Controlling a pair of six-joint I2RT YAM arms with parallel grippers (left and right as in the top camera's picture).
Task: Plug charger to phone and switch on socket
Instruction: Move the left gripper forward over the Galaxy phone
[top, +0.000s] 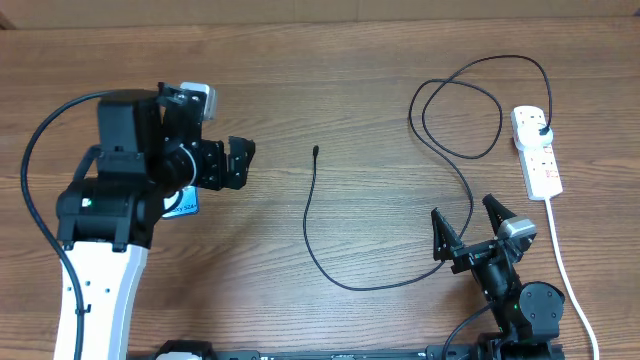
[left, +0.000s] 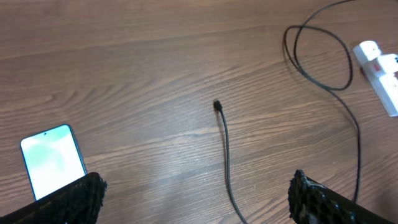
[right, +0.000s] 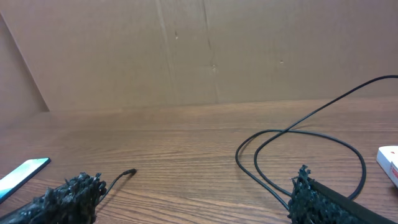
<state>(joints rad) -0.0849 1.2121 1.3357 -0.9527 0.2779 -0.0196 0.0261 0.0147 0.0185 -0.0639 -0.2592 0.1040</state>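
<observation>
The black charger cable (top: 309, 215) lies on the wooden table, its connector tip (top: 316, 152) free at mid-table. It curves right, loops, and ends in a black plug (top: 543, 130) seated in the white socket strip (top: 538, 158) at the right. The phone (left: 53, 160) lies screen up at the left; from overhead only its blue corner (top: 186, 206) shows under my left arm. My left gripper (top: 240, 162) is open and empty above the table, between phone and tip (left: 217, 106). My right gripper (top: 467, 225) is open and empty beside the cable (right: 298, 143).
The strip's white cord (top: 565, 270) runs down to the table's front edge past my right arm. A brown cardboard wall (right: 205, 50) stands behind the table. The strip also shows at the edge of the left wrist view (left: 379, 71) and the right wrist view (right: 388, 162).
</observation>
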